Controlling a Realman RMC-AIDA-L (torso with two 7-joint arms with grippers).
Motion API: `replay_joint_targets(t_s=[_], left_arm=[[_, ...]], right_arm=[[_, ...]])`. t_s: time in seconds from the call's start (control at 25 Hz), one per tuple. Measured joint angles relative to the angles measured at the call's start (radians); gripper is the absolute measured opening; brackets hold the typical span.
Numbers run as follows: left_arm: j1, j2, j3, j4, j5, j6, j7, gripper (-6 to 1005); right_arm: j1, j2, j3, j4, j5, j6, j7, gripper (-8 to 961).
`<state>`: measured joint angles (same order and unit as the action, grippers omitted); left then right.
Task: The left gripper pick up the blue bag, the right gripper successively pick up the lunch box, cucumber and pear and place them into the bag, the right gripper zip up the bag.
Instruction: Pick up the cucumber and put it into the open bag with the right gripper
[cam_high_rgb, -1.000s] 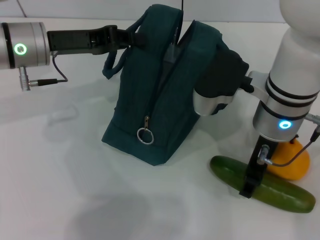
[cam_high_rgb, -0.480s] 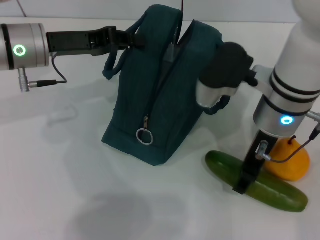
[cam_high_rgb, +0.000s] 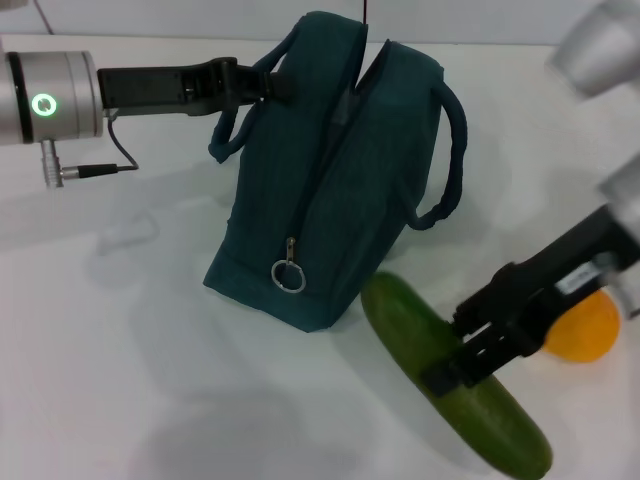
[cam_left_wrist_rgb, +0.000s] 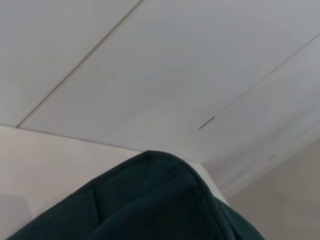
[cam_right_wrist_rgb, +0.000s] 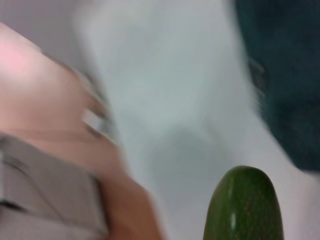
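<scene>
Up comes the cucumber (cam_high_rgb: 450, 385): half a second ago it lay flat by the pear (cam_high_rgb: 582, 328), and now the right gripper (cam_high_rgb: 462, 362) has it clamped near its middle and swung round, one end pointing toward the foot of the blue bag (cam_high_rgb: 330, 180), the right arm pulled back clear of the bag's mouth. Over on the other side the left gripper (cam_high_rgb: 262, 82) hasn't budged, pinched shut on the near handle and keeping the bag upright with its top gaping. No lunch box visible outside, so I'd judge it's already inside; this is the cucumber step, with the pear waiting on the table (cam_high_rgb: 120, 380). Next call: lift higher, line the long cucumber up with the opening and lower it in endways before letting go, without snagging on the rim or the free handle.
</scene>
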<state>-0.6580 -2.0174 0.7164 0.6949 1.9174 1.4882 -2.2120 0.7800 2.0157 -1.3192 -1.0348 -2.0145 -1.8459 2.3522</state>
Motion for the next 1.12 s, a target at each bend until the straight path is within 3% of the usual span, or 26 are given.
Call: replay_joint_targets(t_s=[0.24,0.44,0.72,0.96,1.12], left_arm=[[0.001,-0.001,-0.004,0.000,0.002,0.006,-0.006,45],[0.001,-0.001,-0.005,0.000,0.002,0.006,-0.006,45],[0.002,-0.004,-0.004,0.000,-0.001,0.006,-0.008,45],[0.001,-0.007,-0.003,0.000,-0.002,0.006,-0.017,45],[0.001,-0.010,-0.002,0.000,-0.002,0.006,-0.018,45]], right_arm=[[-0.134,-0.005,0.295,0.004,0.205,-0.143,-0.215,623],[-0.192,-0.007,0.464,0.160,0.396,-0.168,-0.480,623],[-0.231,0.006,0.494,0.412,0.666,-0.123,-1.040,623],[-0.165,0.011,0.424,0.662,0.745,-0.102,-1.482,622],[-0.108,0.012,0.396,0.743,0.748,-0.062,-1.594,622]])
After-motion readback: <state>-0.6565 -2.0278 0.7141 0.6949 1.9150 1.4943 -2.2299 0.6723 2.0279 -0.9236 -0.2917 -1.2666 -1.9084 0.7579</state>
